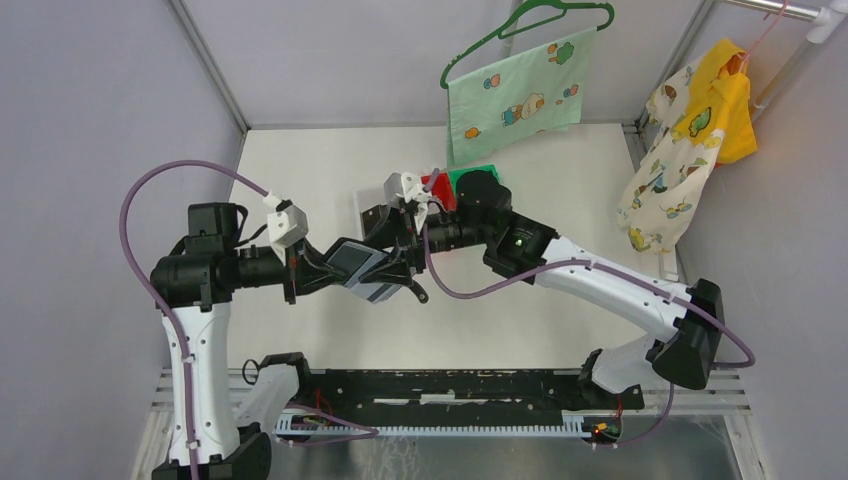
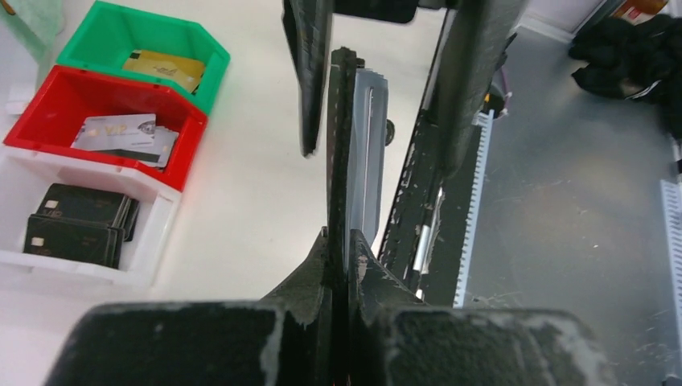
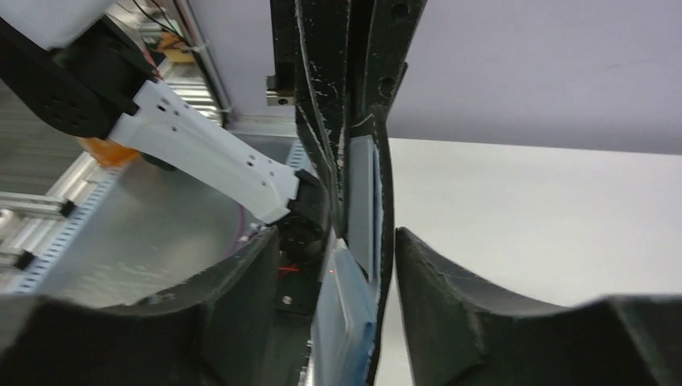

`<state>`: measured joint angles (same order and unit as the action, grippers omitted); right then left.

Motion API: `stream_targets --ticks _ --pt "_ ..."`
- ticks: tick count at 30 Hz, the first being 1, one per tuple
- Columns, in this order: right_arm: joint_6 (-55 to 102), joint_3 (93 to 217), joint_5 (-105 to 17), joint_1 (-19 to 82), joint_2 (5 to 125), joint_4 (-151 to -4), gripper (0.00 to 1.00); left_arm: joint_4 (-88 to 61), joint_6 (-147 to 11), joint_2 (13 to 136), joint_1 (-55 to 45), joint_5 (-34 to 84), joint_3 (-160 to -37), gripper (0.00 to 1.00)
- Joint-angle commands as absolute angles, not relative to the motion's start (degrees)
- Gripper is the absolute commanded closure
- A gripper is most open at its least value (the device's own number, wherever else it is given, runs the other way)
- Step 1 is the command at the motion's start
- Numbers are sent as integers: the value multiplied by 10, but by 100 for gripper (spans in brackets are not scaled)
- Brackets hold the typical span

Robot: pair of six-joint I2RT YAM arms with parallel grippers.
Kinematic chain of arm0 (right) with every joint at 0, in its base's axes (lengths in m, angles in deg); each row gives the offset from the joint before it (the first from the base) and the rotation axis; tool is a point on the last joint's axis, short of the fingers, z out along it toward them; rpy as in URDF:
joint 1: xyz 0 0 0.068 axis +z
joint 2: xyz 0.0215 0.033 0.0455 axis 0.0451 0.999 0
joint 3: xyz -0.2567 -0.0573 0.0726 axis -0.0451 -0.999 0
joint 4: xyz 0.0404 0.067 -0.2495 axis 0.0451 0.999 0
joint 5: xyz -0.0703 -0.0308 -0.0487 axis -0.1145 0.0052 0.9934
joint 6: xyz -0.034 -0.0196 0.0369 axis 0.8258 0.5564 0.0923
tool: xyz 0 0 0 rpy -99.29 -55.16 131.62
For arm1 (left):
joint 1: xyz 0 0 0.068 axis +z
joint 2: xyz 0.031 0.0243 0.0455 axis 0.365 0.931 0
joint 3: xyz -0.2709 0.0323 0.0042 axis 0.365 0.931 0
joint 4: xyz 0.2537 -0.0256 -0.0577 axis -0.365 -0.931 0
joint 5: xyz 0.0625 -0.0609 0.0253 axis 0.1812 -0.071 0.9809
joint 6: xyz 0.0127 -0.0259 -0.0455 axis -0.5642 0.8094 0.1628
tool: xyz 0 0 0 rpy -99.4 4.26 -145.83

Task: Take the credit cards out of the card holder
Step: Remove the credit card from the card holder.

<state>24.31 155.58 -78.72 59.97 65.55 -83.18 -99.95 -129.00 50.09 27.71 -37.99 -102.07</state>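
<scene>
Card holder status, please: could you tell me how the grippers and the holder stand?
Left gripper shut on card holder, held in the air. Right gripper open, straddling its free end. Nothing in the way.

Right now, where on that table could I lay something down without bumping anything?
Bare table lies right of centre, between the right arm and the hanging clothes, and in the near strip before the black rail. Crowded: the middle, where the left gripper and right gripper meet at the card holder, with bins behind.
</scene>
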Motion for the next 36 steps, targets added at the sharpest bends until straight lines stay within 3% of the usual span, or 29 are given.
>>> stream_targets --ticks 1,4,9,11,12,15,19,23,31,35,36 --pt "194 1591 -833 602 666 -880 51 -997 -1233 507 277 -452 -1043 98" --pt "170 1594 -841 602 675 -894 72 -997 -1224 506 272 -456 -1041 98" --pt "140 1596 -853 602 683 -901 99 -997 -1219 500 266 -455 -1036 98" --pt "140 1598 -857 602 686 -892 100 -997 -1218 500 265 -456 -1037 98" --pt "140 1598 -860 601 686 -888 100 -997 -1215 501 264 -457 -1038 92" --pt "139 1592 -867 601 685 -879 100 -997 -1204 506 265 -466 -1042 58" --pt "136 1577 -866 601 678 -884 100 -990 -1182 514 264 -487 -1048 51" --pt "131 1575 -865 598 676 -888 100 -985 -1164 517 265 -502 -1049 56" --pt "134 1557 -869 589 668 -890 100 -950 -1099 519 265 -512 -1062 79" --pt "133 1553 -869 587 665 -895 100 -932 -1086 519 264 -507 -1060 97" --pt "131 1552 -868 587 664 -899 99 -929 -1082 519 265 -503 -1059 98"
